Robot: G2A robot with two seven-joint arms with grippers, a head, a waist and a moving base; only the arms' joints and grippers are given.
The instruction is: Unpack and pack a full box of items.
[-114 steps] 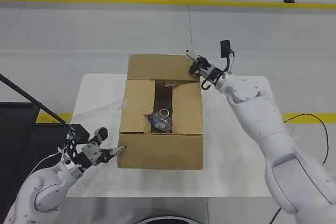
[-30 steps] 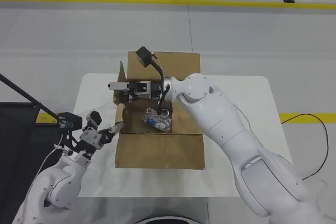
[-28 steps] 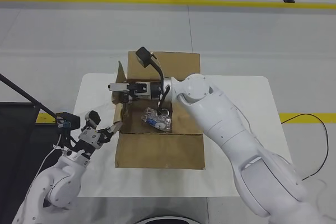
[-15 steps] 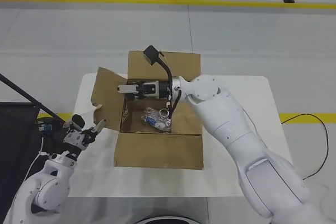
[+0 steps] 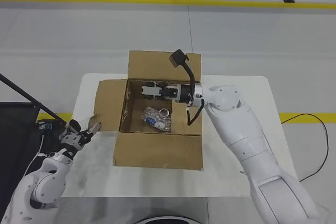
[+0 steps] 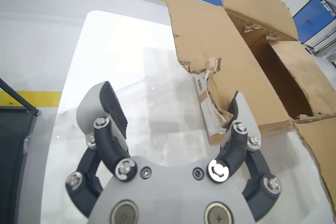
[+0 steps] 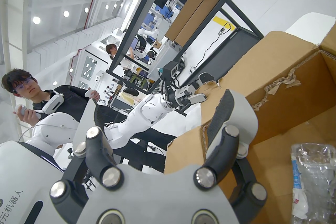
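The white table (image 5: pixel 235 168) carries an open cardboard box (image 5: pixel 157 151) at its middle, with the left flap (image 5: pixel 109 103) folded outward toward the table's left edge. A crumpled clear plastic bag with items in it lies inside, near the right gripper (image 5: pixel 147 89), which hangs in the opening's far part with its fingers apart. The left gripper (image 5: pixel 89 130), spread and holding nothing, sits at the flap's torn near corner. The left wrist view shows one finger (image 6: pixel 237 107) right at that ragged edge.
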